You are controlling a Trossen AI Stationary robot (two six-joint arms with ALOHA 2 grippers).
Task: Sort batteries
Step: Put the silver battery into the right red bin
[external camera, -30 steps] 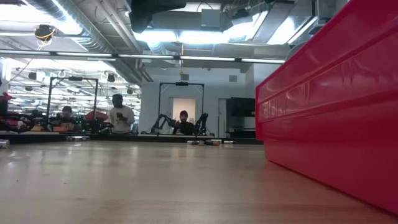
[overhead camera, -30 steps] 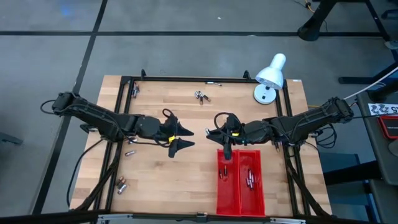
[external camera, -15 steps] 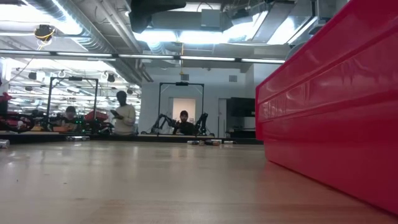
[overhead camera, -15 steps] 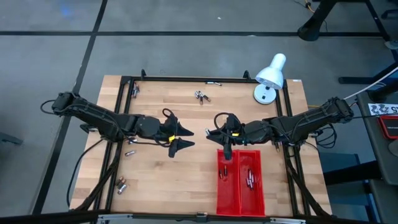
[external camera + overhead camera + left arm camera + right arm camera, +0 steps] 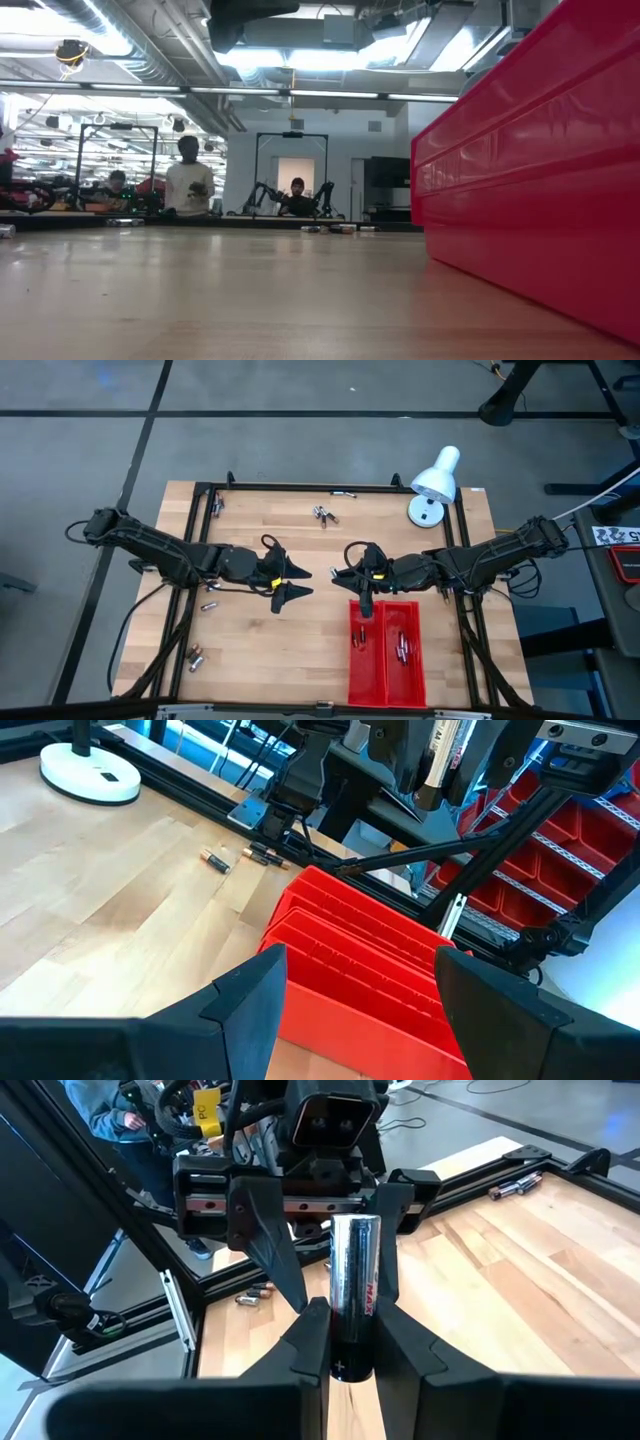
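Note:
My right gripper (image 5: pixel 352 1355) is shut on one silvery battery (image 5: pixel 355 1285) with a dark end. In the high view it (image 5: pixel 358 585) hovers at the far end of the red tray (image 5: pixel 387 650). More batteries (image 5: pixel 403 645) lie in the tray. Loose batteries lie on the wood at the far edge (image 5: pixel 323 513) and on the left (image 5: pixel 210 605). My left gripper (image 5: pixel 295 582) hangs open over the middle of the table, facing the right one, with nothing between its fingers (image 5: pixel 250 1010). It also shows in the right wrist view (image 5: pixel 300 1210). My right gripper pinches the battery's dark end (image 5: pixel 350 1350) between its two fingers (image 5: pixel 310 1342). They come nearly level from the table's right side. The battery stands crosswise to the fingers, its silvery end sticking up out of them, lifted clear of table and tray.
A white desk lamp (image 5: pixel 432 485) stands at the far right corner. A black frame (image 5: pixel 190 560) runs round the table. More batteries lie near the left near corner (image 5: pixel 195 656). In the low view the tray's wall (image 5: pixel 540 180) fills the right; people stand far behind the table.

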